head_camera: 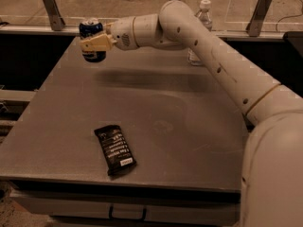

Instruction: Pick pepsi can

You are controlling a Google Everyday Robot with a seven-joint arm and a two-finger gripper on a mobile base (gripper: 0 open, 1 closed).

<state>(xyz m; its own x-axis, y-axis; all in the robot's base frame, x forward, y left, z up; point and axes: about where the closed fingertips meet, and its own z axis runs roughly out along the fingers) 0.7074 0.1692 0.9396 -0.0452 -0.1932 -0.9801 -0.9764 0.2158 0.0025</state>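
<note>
The pepsi can [90, 29], dark blue with a silver top, is at the far left corner of the grey table [189, 126]. My gripper [93, 43] reaches in from the right, its tan fingers [98, 42] shut around the can's middle. The can stands upright and looks lifted slightly off the tabletop, with a shadow on the surface below and to its right. The white arm stretches from the lower right across the table to the can.
A clear plastic bottle [202, 18] stands at the table's far edge, partly behind the arm. A black snack packet [115, 149] lies flat near the front left. A railing with metal posts [51, 6] runs behind the table.
</note>
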